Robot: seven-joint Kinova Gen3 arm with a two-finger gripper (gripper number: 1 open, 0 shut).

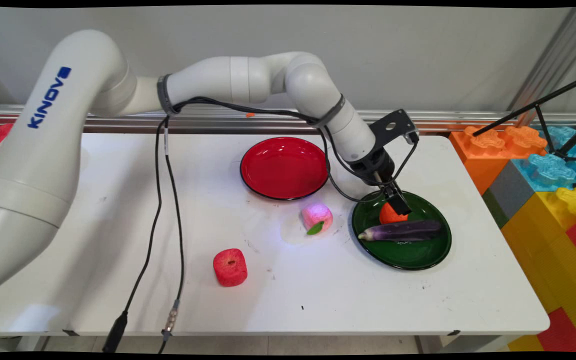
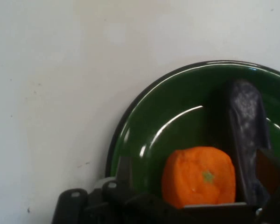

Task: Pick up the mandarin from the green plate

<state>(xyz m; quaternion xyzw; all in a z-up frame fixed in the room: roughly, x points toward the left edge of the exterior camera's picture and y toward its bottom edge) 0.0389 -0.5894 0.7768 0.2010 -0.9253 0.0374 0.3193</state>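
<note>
Orange fruit [image 1: 389, 215] lying inside the green plate [image 1: 408, 255], on the side toward the red plate [image 1: 284, 167], with the black gripper [image 1: 397, 204] lowered directly over it. In the hand view the orange fruit [image 2: 199, 176] sits between the gripper's fingers, one finger [image 2: 122, 170] to its left and the other by the purple eggplant [image 2: 246, 126]; the gripper is fully open and the pads do not press on the fruit. The eggplant [image 1: 402, 231] lies across the green plate just beside the orange fruit, on its near side. A pink block with a green leaf [image 1: 317, 217] rests on the white bench [image 1: 318, 295] just left of the green plate, between it and the red plate. A red block [image 1: 230, 267] stands well apart, farther left and nearer the bench's front edge.
</note>
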